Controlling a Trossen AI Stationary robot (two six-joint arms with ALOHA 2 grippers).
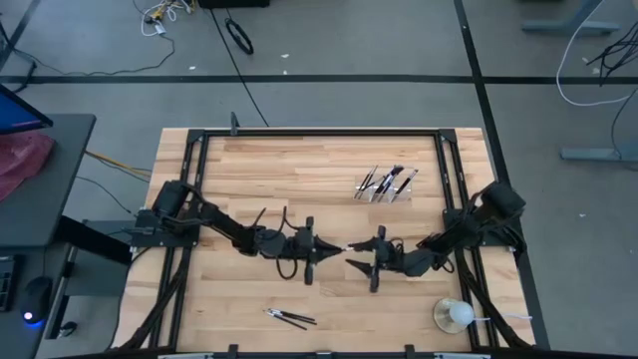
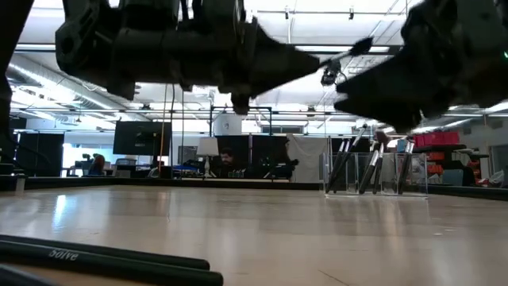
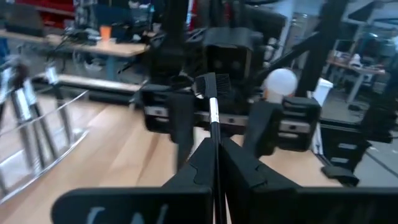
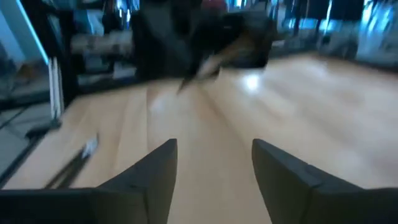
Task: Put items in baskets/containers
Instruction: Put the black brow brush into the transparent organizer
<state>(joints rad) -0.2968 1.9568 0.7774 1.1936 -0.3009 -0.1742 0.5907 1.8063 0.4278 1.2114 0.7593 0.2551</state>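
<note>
High view: left gripper (image 1: 334, 248), mid-table, clamps a thin dark silver-ferruled makeup brush (image 3: 213, 112); facing it, right gripper (image 1: 351, 265) has jaws apart.

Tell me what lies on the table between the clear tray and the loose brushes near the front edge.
In the high view, both end effectors: left holding a brush, right open, between clear tray and loose brushes.

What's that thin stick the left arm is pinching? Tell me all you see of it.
It is a slim makeup brush: dark handle, shiny silver ferrule, small flat dark bristle tip. The left end effector is shut on its handle, holding it in the air above the wooden table, tip pointing toward the open right end effector facing it.
</note>
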